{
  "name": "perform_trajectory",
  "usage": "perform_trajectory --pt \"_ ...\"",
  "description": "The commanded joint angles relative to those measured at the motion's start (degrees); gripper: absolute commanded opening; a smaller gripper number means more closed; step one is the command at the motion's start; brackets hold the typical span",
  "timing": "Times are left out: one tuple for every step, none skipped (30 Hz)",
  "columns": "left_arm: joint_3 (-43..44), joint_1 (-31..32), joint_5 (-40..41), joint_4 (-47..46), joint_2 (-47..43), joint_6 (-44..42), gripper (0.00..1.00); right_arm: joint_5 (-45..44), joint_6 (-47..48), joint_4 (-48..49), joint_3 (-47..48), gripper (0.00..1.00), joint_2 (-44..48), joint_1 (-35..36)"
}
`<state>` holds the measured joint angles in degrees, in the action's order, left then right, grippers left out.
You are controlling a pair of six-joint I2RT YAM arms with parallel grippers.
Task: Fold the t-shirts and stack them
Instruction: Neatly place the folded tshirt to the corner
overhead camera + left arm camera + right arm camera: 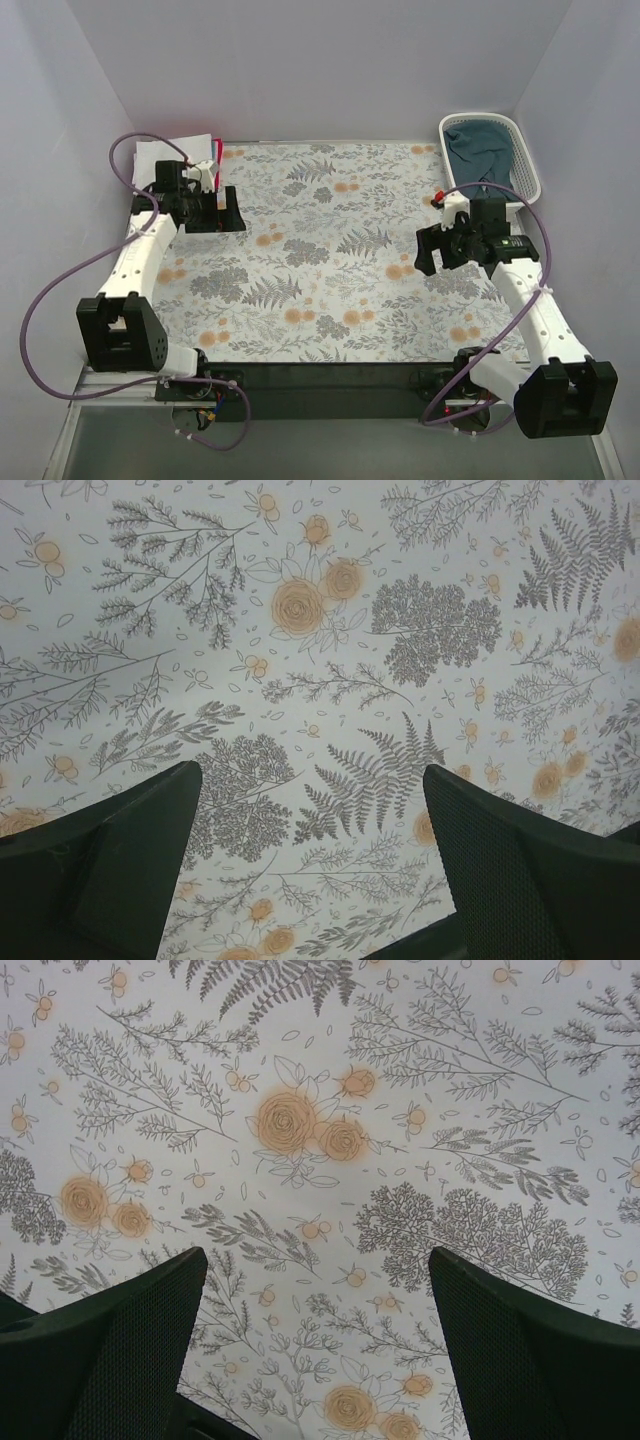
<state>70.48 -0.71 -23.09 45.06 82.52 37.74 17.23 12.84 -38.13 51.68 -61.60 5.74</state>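
Both left gripper (310,770) and right gripper (315,1252) are hanging open, empty, while you're eyeing a limp, light dark t-shirt (480,150), probably best pinched at a raised fold.

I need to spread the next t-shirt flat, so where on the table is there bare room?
The middle of the floral tablecloth, between the left hand and the right hand, lies bare. Crowded spots: the far-left corner, with the t-shirt pile beside the left hand, and the far-right corner, with the basket holding a dark t-shirt.
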Motion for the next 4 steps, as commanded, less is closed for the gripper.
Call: perform_trajectory --pt "-2.8 -0.1 -1.5 -2.8 -5.1 1.2 0.93 3.1 0.1 -0.4 -1.1 0.98 2.7 0.1" --pt "-3.3 -0.1 -1.0 -2.9 -5.6 2.1 0.93 3.3 0.3 -0.5 -1.7 0.98 2.8 0.1" --pt "-3.9 -0.1 -1.0 -3.6 -6.0 2.6 0.93 3.5 0.4 -0.5 -1.8 0.98 2.7 0.1" --pt "-4.6 -0.1 -0.6 -4.1 -6.6 3.4 0.93 3.8 0.4 -0.7 -1.8 0.98 2.5 0.1"
